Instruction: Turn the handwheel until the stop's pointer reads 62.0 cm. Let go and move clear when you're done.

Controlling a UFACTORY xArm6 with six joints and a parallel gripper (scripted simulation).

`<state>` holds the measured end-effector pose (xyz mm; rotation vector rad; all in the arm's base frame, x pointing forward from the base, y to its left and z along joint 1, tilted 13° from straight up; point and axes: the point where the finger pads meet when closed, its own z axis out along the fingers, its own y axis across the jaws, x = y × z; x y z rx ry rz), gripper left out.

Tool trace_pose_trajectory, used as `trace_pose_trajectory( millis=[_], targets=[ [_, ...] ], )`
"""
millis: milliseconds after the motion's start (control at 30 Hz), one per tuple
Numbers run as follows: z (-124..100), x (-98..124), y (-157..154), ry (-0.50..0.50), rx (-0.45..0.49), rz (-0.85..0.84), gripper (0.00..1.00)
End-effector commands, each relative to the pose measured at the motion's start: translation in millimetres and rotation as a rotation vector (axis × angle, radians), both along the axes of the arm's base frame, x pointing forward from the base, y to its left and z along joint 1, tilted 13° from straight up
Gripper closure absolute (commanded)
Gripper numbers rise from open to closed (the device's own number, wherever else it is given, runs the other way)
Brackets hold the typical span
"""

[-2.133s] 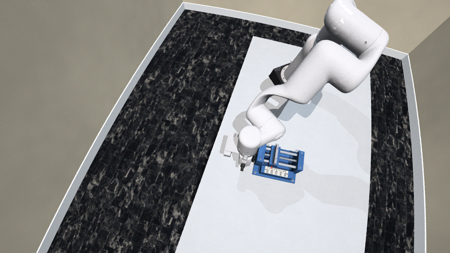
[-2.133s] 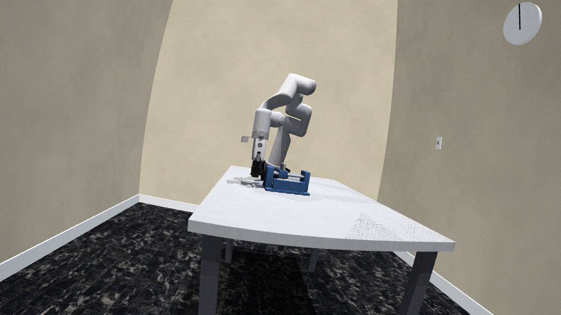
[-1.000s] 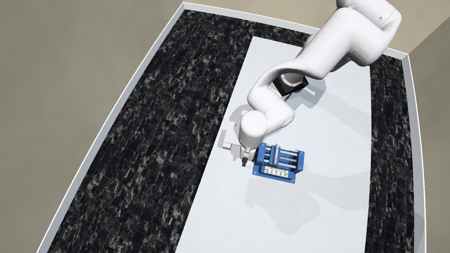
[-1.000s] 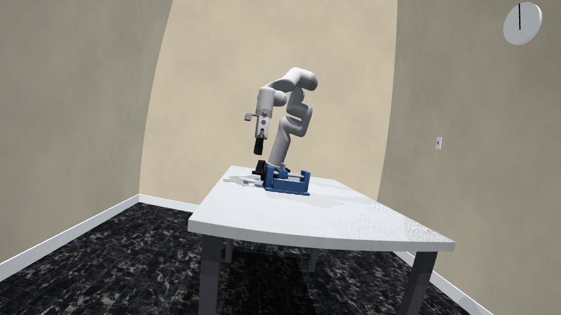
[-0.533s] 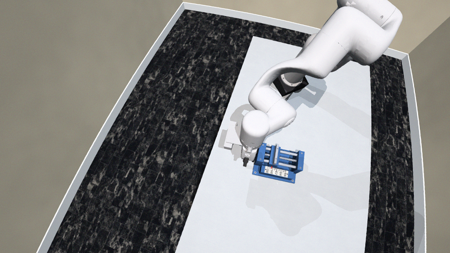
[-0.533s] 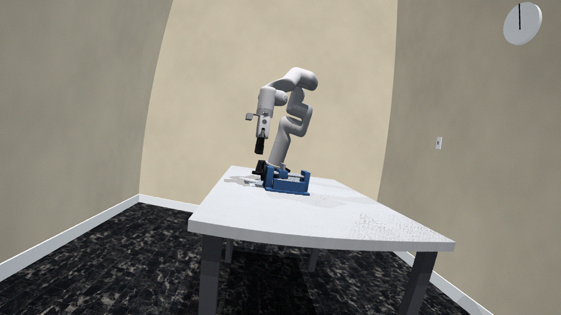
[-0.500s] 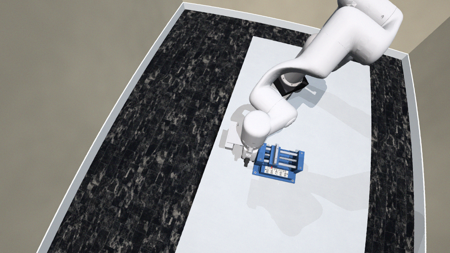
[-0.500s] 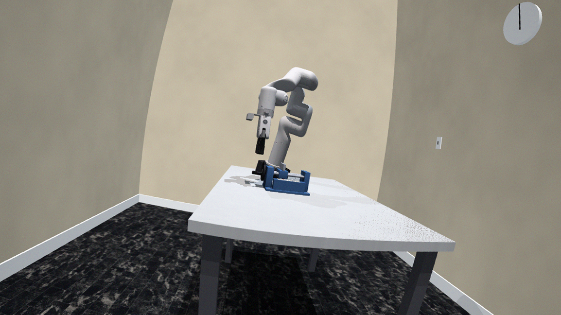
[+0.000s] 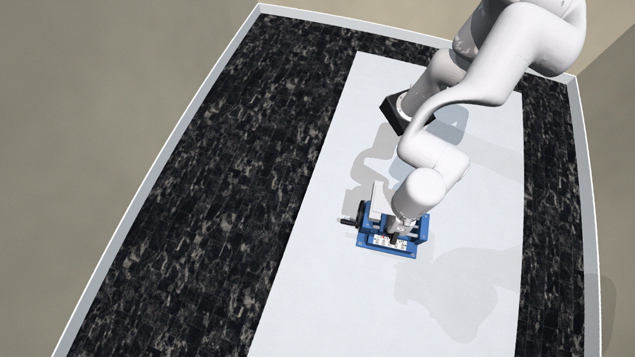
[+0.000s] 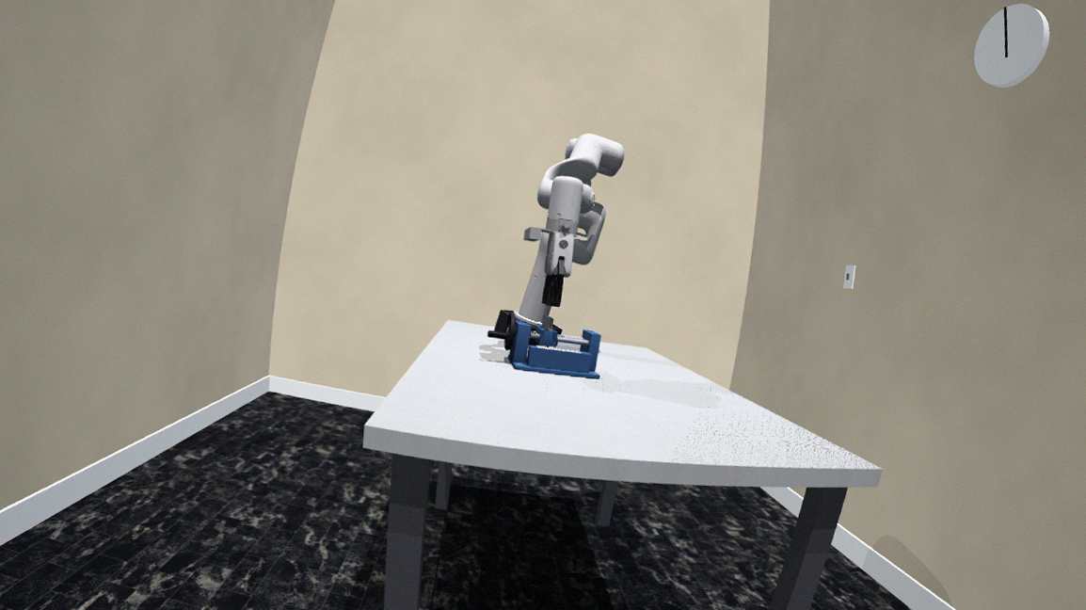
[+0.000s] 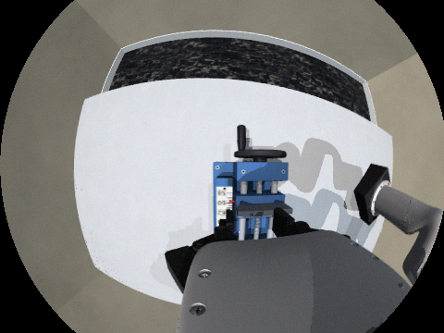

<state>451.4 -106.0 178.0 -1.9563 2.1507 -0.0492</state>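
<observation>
The blue stop frame [image 9: 366, 234] is sitting on the white counter [image 9: 320, 306], nearer its left edge. The black handwheel [image 9: 360, 211] is sticking out toward that edge. The pincer [image 10: 554, 291] is hanging above the frame, fingers partly apart, holding nothing.

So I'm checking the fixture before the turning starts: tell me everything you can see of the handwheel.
The handwheel is a black, round wheel, matte like plastic or painted metal, standing on edge against one end of the blue frame. A short black crank handle sticks out from its face, away from the frame. The wheel's axis runs along the silver rods. Nothing touches it; the pincer hangs open above the frame's middle.
</observation>
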Motion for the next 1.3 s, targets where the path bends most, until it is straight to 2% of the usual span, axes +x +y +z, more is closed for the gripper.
trace_pose_trajectory(
  millis=[0, 133, 267, 1267],
  targets=[
    [8.7, 4.6, 42.8, -0.004, -0.009, -0.005, 0.43],
    [13.9, 7.2, 79.9, -0.004, -0.009, -0.005, 0.43],
    [15.8, 8.1, 93.8, -0.004, -0.009, -0.005, 0.43],
    [15.9, 8.2, 94.5, -0.004, -0.009, -0.005, 0.43]
  ],
)
